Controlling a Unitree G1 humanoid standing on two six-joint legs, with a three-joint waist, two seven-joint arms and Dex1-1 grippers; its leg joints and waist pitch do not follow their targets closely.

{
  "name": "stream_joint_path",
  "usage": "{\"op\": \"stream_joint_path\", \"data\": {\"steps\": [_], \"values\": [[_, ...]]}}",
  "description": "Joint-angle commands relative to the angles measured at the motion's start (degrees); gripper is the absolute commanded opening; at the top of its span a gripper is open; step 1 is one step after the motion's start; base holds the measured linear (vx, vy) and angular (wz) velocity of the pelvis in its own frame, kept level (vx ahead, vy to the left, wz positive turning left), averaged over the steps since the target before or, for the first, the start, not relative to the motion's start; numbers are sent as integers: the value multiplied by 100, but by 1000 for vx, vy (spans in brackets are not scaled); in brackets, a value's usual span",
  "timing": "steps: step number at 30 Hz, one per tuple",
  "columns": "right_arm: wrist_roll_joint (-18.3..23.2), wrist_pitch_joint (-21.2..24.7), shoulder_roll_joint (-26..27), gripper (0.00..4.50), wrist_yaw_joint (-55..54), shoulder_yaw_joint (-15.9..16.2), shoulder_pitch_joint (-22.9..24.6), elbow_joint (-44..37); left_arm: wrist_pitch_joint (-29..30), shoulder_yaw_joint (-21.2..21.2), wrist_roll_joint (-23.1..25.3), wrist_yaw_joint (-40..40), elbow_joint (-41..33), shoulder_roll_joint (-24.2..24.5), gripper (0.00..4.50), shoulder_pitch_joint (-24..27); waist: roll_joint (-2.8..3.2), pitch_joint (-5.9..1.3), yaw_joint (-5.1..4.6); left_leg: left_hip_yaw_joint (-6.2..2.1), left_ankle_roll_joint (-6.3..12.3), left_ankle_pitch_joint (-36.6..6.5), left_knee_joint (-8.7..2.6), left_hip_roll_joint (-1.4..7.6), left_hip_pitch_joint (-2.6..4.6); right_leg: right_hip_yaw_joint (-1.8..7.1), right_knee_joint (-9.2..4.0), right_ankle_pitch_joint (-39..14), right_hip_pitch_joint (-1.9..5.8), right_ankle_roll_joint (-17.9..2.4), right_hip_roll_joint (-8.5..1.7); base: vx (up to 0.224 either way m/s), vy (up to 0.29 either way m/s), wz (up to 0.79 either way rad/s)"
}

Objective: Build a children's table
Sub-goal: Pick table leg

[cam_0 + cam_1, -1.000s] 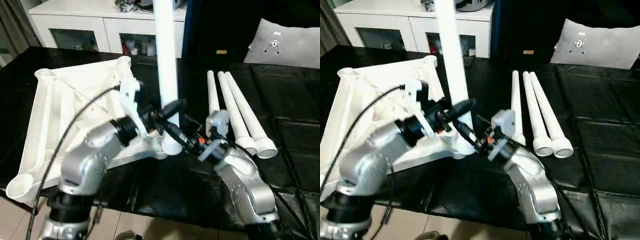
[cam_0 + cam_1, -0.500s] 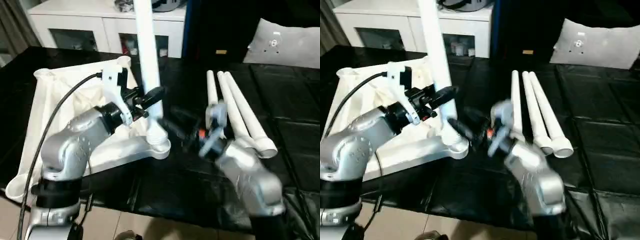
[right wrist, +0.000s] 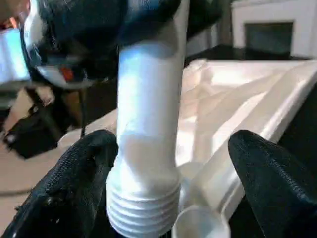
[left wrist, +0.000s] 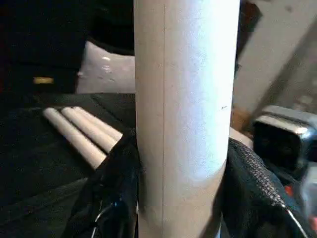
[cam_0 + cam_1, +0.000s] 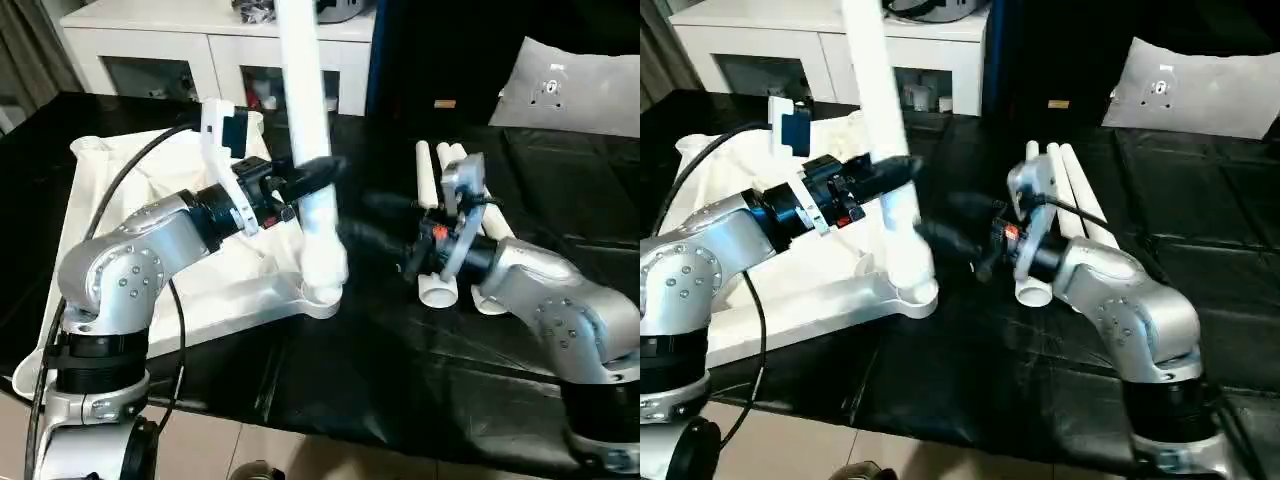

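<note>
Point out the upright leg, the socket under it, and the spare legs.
upright leg [image 5: 310, 110]: left eye view, mid-shaft above the left gripper.
corner socket [image 5: 322, 298]: left eye view, its rim.
spare legs [image 5: 1080, 205]: right eye view, shafts beyond the right arm.

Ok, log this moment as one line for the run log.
left gripper: shut on leg, upright | leg's threaded end: at corner socket of table top | right gripper: open | spare legs: on black table
</note>
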Motion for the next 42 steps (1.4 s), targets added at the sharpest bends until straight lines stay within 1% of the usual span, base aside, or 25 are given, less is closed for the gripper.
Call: {"op": "stream_joint_path", "data": {"steps": [1, 2, 3, 4, 5, 6, 8, 9, 10, 13, 14, 15, 17, 18, 19, 20, 23, 24, 29, 30, 32, 33, 34, 37, 42], "values": [[151, 115, -87, 403, 197, 72, -83, -104, -82, -221, -11, -367, -273, 147, 191, -92, -88, -401, 33, -75, 186, -219, -308, 308, 71, 303, -415, -340, 276, -885, -596, 0, 0, 0], [212, 178, -147, 403, 303, 102, -119, -89, -99, -312, -4, -504, -330, 196, 191, -104, -105, -396, 39, -67, 198, -237, -308, 307, 73, 303, -419, -390, 274, -888, -598, 0, 0, 0], [259, 240, -200, 403, 397, 136, -155, -63, -128, -396, 7, -626, -373, 232, 191, -125, -96, -395, 49, -64, 205, -248, -306, 308, 78, 304, -423, -450, 271, -889, -598, 0, 0, 0], [293, 276, -241, 403, 493, 170, -183, -38, -145, -469, 12, -726, -409, 260, 191, -147, -109, -391, 53, -62, 213, -251, -304, 303, 74, 303, -430, -487, 275, -883, -600, 0, 0, 0], [306, 315, -262, 403, 558, 182, -203, -26, -146, -506, 2, -773, -423, 276, 191, -164, -94, -390, 67, -59, 206, -261, -303, 307, 76, 306, -432, -547, 268, -872, -601, 0, 0, 0], [301, 332, -289, 403, 717, 226, -248, 48, -206, -637, 71, -890, -430, 310, 191, -222, -117, -384, 75, -59, 198, -276, -308, 307, 73, 303, -434, -612, 267, -855, -602, 0, 0, 0], [307, 349, -293, 403, 799, 261, -289, 128, -238, -728, 128, -970, -412, 323, 191, -266, -115, -389, 79, -58, 183, -258, -307, 306, 77, 302, -431, -615, 262, -855, -598, 0, 0, 0], [297, 348, -296, 403, 828, 283, -306, 159, -271, -772, 170, -1011, -406, 329, 191, -283, -133, -390, 80, -58, 176, -248, -309, 313, 77, 302, -430, -600, 261, -853, -597, 0, 0, 0], [271, 345, -301, 403, 892, 342, -336, 214, -327, -841, 231, -1059, -392, 312, 191, -319, -130, -390, 86, -64, 177, -260, -308, 311, 77, 298, -427, -621, 261, -860, -601, 0, 0, 0], [269, 343, -311, 403, 942, 384, -356, 245, -357, -872, 255, -1085, -376, 296, 191, -341, -128, -390, 102, -55, 149, -258, -305, 310, 75, 301, -430, -631, 263, -851, -604, 0, 0, 0], [291, 353, -315, 403, 967, 410, -378, 268, -405, -918, 294, -1134, -362, 306, 191, -353, -139, -400, 107, -58, 159, -210, -302, 310, 70, 300, -417, -556, 272, -846, -605, 0, 0, 0], [301, 360, -307, 387, 975, 413, -390, 278, -425, -936, 311, -1153, -352, 310, 191, -360, -131, -404, 113, -58, 167, -182, -300, 315, 74, 300, -413, -493, 266, -844, -603, 0, 0, 0], [291, 387, -288, 387, 1031, 407, -414, 307, -482, -981, 331, -1202, -319, 317, 191, -373, -141, -408, 113, -56, 183, -148, -297, 311, 70, 300, -402, -390, 270, -861, -602, 0, 0, 0], [291, 387, -288, 375, 1031, 407, -414, 307, -482, -981, 331, -1202, -319, 317, 191, -373, -141, -409, 115, -55, 185, -154, -295, 310, 70, 300, -400, -380, 270, -867, -602, 0, 0, 0], [295, 402, -275, 358, 1056, 404, -421, 326, -501, -999, 335, -1227, -313, 306, 191, -378, -137, -409, 118, -54, 184, -168, -294, 312, 75, 298, -403, -403, 267, -878, -606, 0, 0, 0], [295, 402, -275, 358, 1056, 404, -421, 326, -501, -999, 335, -1227, -313, 306, 191, -378, -146, -407, 117, -53, 181, -165, -296, 309, 66, 297, -401, -418, 274, -881, -604, 0, 0, 0], [320, 409, -238, 328, 1069, 399, -422, 364, -516, -1004, 331, -1240, -313, 266, 191, -374, -143, -408, 117, -55, 182, -163, -295, 312, 67, 296, -398, -414, 270, -884, -606, 0, 0, 0], [316, 395, -227, 328, 1070, 411, -416, 375, -515, -1004, 330, -1245, -319, 253, 191, -364, -140, -412, 119, -54, 185, -153, -291, 311, 69, 296, -394, -390, 270, -899, -607, 0, 0, 0], [276, 357, -209, 271, 1086, 434, -408, 416, -518, -1006, 322, -1245, -318, 224, 191, -347, -145, -412, 123, -54, 192, -159, -288, 309, 68, 295, -397, -408, 272, -896, -609, 0, 0, 0], [270, 343, -195, 271, 1084, 429, -397, 421, -509, -999, 306, -1223, -323, 206, 191, -340, -138, -411, 123, -53, 189, -162, -288, 308, 66, 295, -399, -421, 271, -896, -607, 0, 0, 0], [276, 334, -171, 251, 1081, 414, -392, 425, -487, -971, 275, -1190, -312, 174, 191, -338, -132, -413, 123, -55, 184, -169, -287, 311, 71, 294, -397, -416, 268, -902, -603, 0, 0, 0], [277, 326, -160, 238, 1083, 408, -392, 430, -474, -951, 256, -1167, -299, 151, 191, -340, -142, -412, 122, -54, 184, -174, -287, 312, 71, 293, -396, -415, 267, -906, -602, 0, 0, 0], [279, 317, -149, 238, 1088, 404, -391, 434, -459, -935, 244, -1147, -286, 135, 191, -342, -143, -413, 124, -54, 185, -167, -286, 310, 69, 294, -397, -412, 272, -906, -605, 0, 0, 0], [265, 298, -143, 211, 1101, 407, -393, 444, -459, -939, 264, -1163, -274, 137, 191, -340, -144, -416, 127, -54, 194, -147, -283, 308, 67, 294, -394, -385, 272, -905, -606, 0, 0, 0], [230, 202, -139, 204, 1165, 404, -401, 435, -429, -956, 268, -1167, -274, 141, 191, -314, -141, -415, 127, -57, 203, -159, -285, 312, 67, 290, -391, -396, 271, -912, -608, 0, 0, 0]]}}
